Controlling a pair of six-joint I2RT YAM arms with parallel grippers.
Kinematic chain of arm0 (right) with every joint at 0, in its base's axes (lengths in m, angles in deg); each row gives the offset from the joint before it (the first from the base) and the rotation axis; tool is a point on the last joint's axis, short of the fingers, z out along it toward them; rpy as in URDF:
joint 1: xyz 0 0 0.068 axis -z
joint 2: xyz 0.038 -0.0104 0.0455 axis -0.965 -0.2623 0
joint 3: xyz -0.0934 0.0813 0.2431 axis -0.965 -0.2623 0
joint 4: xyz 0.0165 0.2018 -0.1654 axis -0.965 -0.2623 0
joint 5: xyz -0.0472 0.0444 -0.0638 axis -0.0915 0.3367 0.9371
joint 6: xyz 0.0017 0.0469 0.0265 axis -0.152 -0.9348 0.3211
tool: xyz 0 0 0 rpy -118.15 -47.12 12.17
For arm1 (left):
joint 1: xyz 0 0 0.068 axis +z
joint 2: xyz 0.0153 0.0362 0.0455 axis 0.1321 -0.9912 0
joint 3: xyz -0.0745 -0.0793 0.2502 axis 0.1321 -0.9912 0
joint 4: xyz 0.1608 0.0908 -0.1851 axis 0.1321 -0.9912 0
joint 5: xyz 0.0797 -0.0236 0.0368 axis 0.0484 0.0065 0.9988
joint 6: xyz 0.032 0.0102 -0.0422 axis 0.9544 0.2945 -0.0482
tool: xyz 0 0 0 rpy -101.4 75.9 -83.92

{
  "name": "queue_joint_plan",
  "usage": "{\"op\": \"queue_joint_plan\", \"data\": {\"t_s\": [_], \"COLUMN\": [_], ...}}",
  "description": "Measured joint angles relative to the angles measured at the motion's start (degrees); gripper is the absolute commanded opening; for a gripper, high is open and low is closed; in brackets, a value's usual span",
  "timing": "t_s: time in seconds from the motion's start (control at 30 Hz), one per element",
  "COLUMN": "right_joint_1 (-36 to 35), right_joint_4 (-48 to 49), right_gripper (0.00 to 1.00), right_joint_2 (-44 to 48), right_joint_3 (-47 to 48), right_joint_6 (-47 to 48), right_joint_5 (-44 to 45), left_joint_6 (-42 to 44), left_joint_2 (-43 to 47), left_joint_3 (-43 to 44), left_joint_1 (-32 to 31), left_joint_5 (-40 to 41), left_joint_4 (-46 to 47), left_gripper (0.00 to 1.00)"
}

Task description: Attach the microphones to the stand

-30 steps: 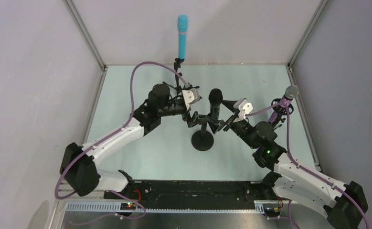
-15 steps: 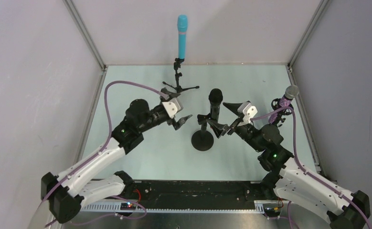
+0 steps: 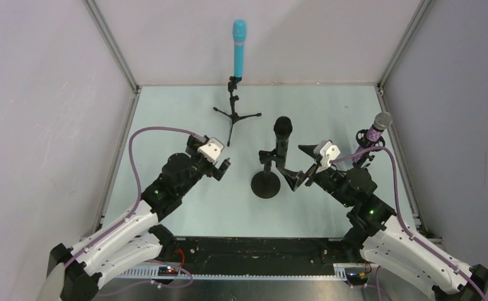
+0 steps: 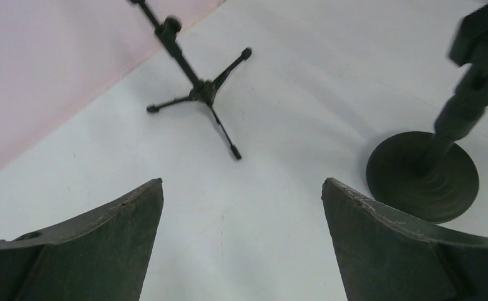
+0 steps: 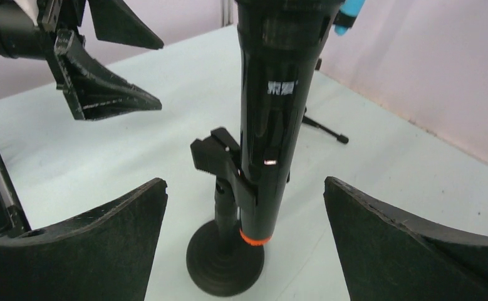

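Note:
The black microphone [image 3: 282, 133] with an orange end [image 5: 254, 238] stands upright in the clip of a round-base stand [image 3: 265, 185] at mid-table. The turquoise microphone [image 3: 238, 47] sits on a tripod stand [image 3: 232, 113] at the back. The purple glitter microphone [image 3: 376, 127] sits on a stand at the right. My left gripper [image 3: 223, 168] is open and empty, left of the round base [image 4: 423, 175]. My right gripper [image 3: 297, 166] is open and empty, just right of the black microphone [image 5: 272, 113], not touching it.
The tripod's legs [image 4: 200, 94] spread on the table behind my left gripper. Purple cables loop over both arms. Enclosure walls and metal posts border the table on the left, back and right.
Both grippers have drawn back from the black microphone's stand toward the near edge. The left arm has moved furthest, left and slightly toward the near edge. The black microphone stays in its clip.

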Motion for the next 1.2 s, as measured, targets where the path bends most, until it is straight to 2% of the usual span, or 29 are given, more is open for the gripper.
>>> {"op": "queue_joint_plan", "data": {"t_s": [0.17, 0.3, 0.53, 0.73, 0.87, 1.0, 1.2], "right_joint_1": [1.49, 6.25, 22.12, 32.68, 34.8, 34.88, 34.75], "right_joint_4": [-4.9, -7.5, -11.17, -12.63, -7.28, 3.26, 20.87], "right_gripper": [1.0, 0.99, 0.99, 0.97, 0.96, 0.99, 0.99], "right_joint_2": [0.76, -0.02, -4.63, -5.95, -6.01, -9.55, -21.75], "right_joint_3": [0.0, -0.07, -1.16, -5.4, -10.64, -16.65, -17.46], "right_joint_6": [-1.9, -4.79, -12.07, -14.86, -14.36, -12.09, -7.61], "right_joint_5": [0.04, -1.27, -6.56, -5.35, -1.88, 1.75, 4.87], "left_joint_6": [-5.84, -10.05, -18.1, -23.15, -23.32, -21.68, -18.29], "left_joint_2": [0.22, -0.63, -0.7, 3.39, 6.88, 7.74, 1.14], "left_joint_3": [-2.34, -2.78, -4.5, -10.27, -15.52, -20.85, -28.09], "left_joint_1": [0.28, 2.51, 13.99, 23.78, 25.4, 25.62, 26.53], "left_joint_5": [6.73, 8.28, 7.37, 7.28, 11.76, 16.72, 20.94], "left_joint_4": [-0.42, -0.83, -0.2, 2.67, 6.84, 13.75, 29.66], "left_gripper": [1.0, 1.0, 1.0, 1.0, 1.0, 1.0, 1.0]}}
